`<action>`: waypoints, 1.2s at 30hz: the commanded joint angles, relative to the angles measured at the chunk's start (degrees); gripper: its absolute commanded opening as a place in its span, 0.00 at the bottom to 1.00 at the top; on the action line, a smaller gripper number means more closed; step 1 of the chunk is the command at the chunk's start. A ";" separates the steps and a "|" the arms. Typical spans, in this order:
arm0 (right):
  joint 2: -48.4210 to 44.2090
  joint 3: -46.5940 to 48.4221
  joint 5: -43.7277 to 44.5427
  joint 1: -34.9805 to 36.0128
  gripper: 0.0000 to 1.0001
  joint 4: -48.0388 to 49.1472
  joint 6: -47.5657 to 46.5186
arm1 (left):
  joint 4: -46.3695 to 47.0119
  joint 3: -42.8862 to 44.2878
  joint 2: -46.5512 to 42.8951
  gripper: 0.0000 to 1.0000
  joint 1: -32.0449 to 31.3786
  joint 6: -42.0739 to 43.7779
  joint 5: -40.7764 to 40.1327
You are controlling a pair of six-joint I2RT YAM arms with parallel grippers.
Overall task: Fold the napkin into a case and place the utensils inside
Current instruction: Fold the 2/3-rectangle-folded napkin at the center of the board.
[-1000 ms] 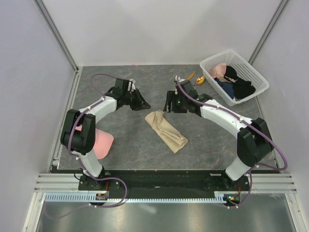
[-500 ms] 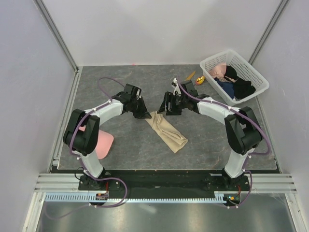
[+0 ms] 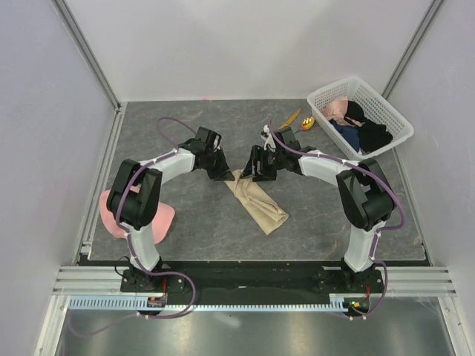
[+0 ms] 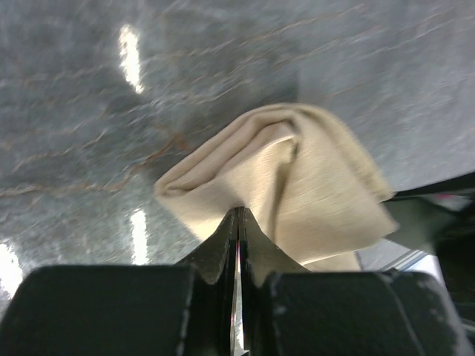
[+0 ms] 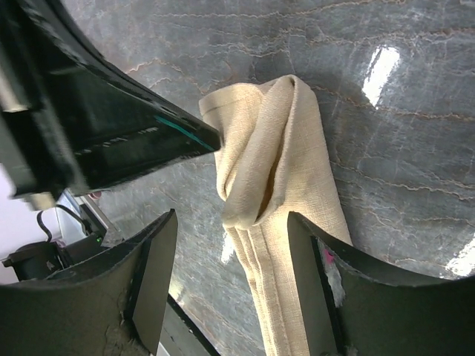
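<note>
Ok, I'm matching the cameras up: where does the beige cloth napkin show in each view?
Top external: beige cloth napkin at the centre of the table.
Left wrist: napkin centre-right, above the black left gripper.
Right wrist: napkin centre, running down inside the open right gripper.
Shared landmark: left gripper at the napkin's end.

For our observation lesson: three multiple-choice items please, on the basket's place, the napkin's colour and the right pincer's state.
1. Where on the table is the white basket? A) far right corner B) near left corner C) centre
2. What colour is the napkin? A) blue B) beige C) green
3. How is the right pincer? A) shut on a spoon B) out of view C) open, straddling the napkin
Answers: 1 A, it stands in that corner; 2 B, the napkin is plain beige; 3 C, its fingers flank the napkin.
</note>
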 commanded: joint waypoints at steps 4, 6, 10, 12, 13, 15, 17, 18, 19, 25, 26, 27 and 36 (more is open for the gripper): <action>0.23 1.71 -0.83 -1.66 0.68 1.86 0.42 | 1.55 3.27 -0.81 0.06 -0.07 -1.93 3.01; 0.32 1.98 -1.35 -2.19 0.67 1.77 0.50 | 1.55 3.98 0.60 0.06 -0.07 -2.11 4.15; 0.93 2.51 -2.58 -2.45 0.64 1.59 0.24 | 1.99 5.82 3.41 0.06 -0.33 -2.37 5.47; 1.46 2.59 -3.11 -2.37 0.62 1.59 0.24 | 2.34 6.18 3.85 0.06 -0.60 -2.46 5.47; 1.63 2.59 -3.38 -2.45 0.62 1.59 0.15 | 2.69 6.61 4.12 0.06 -0.69 -2.46 5.82; 1.98 2.94 -3.64 -2.37 0.61 1.59 -0.11 | 2.78 7.23 5.08 0.06 -0.86 -2.81 5.65; 2.42 3.30 -4.08 -2.37 0.60 1.59 -0.29 | 2.96 7.67 6.22 0.06 -0.86 -2.98 5.82; 2.60 3.65 -4.26 -2.37 0.60 1.51 -0.29 | 3.05 8.02 6.49 0.06 -0.86 -3.25 5.82; 2.86 3.91 -4.78 -2.37 0.58 1.42 -0.37 | 3.57 8.11 6.67 0.06 -0.86 -3.42 6.00; 3.39 4.61 -4.87 -2.37 0.45 0.98 -0.29 | 6.12 9.17 8.95 0.06 -0.95 -5.44 7.23; 3.48 5.05 -5.05 -2.28 0.41 0.63 -0.29 | 6.38 9.17 9.13 0.06 -0.95 -5.88 7.23; 3.57 5.32 -5.31 -2.28 0.37 0.45 -0.29 | 6.91 9.08 9.48 0.06 -0.95 -6.32 7.23; 8.48 8.48 -2.15 3.08 0.08 1.94 6.03 | 9.11 9.25 12.73 0.06 -1.30 -8.17 5.91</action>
